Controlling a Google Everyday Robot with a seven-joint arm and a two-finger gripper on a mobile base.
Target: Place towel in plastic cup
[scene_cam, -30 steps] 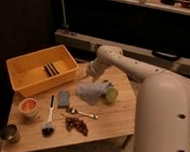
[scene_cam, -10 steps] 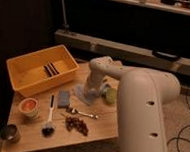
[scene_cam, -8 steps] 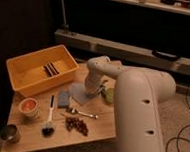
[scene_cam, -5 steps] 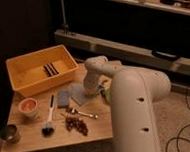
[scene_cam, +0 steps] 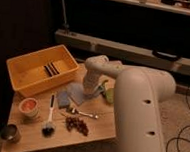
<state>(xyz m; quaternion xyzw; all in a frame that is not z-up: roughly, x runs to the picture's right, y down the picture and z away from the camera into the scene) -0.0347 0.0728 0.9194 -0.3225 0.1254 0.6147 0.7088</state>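
The grey-blue towel [scene_cam: 78,92] lies crumpled on the wooden table [scene_cam: 98,131], just right of centre. The pale yellow-green plastic cup [scene_cam: 109,95] stands to the right of the towel, partly hidden by my arm. My gripper [scene_cam: 90,88] points down at the towel's right part, between the towel and the cup. The large white arm link fills the right side of the view and hides the table's right edge.
A small dark grey-blue block [scene_cam: 63,99] lies left of the towel. A yellow bin [scene_cam: 36,73] stands at the back left. A white bowl with orange inside [scene_cam: 28,106], a dark metal cup [scene_cam: 9,132], a brush [scene_cam: 49,119], a spoon [scene_cam: 81,112] and grapes [scene_cam: 77,124] lie at the front.
The arm has swung towards the camera and to the left, covering more of the table's right side. The gripper has shifted slightly left over the towel. The cup is more hidden.
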